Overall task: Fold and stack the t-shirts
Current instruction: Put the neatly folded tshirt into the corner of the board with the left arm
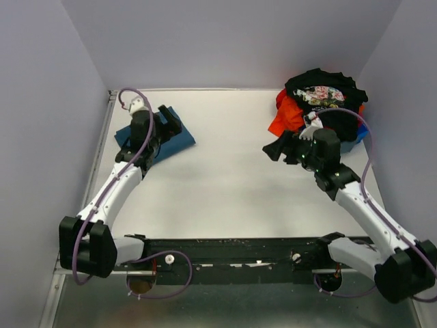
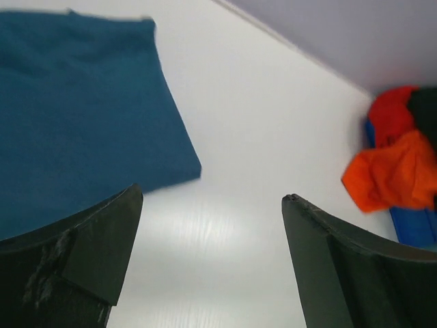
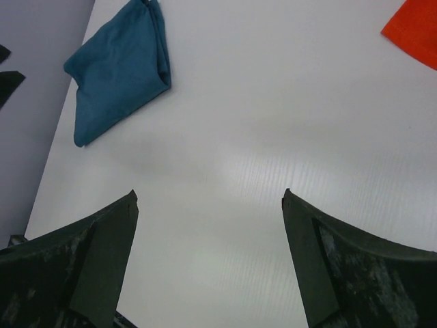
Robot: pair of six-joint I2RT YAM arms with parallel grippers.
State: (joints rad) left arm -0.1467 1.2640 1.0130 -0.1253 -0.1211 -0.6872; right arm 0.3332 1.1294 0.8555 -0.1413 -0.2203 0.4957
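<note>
A folded teal-blue t-shirt (image 1: 171, 144) lies at the back left of the table; it also shows in the left wrist view (image 2: 75, 116) and the right wrist view (image 3: 119, 72). My left gripper (image 1: 171, 121) is open and empty high above the table by its right part. A heap at the back right holds the black floral t-shirt (image 1: 322, 94) on top, the orange-red t-shirt (image 1: 285, 117) and a bright blue bin under it. My right gripper (image 1: 280, 148) is open and empty, just left of the heap, over bare table.
The white table (image 1: 232, 184) is walled by grey panels on the left, back and right. A black rail (image 1: 232, 260) with the arm bases runs along the near edge.
</note>
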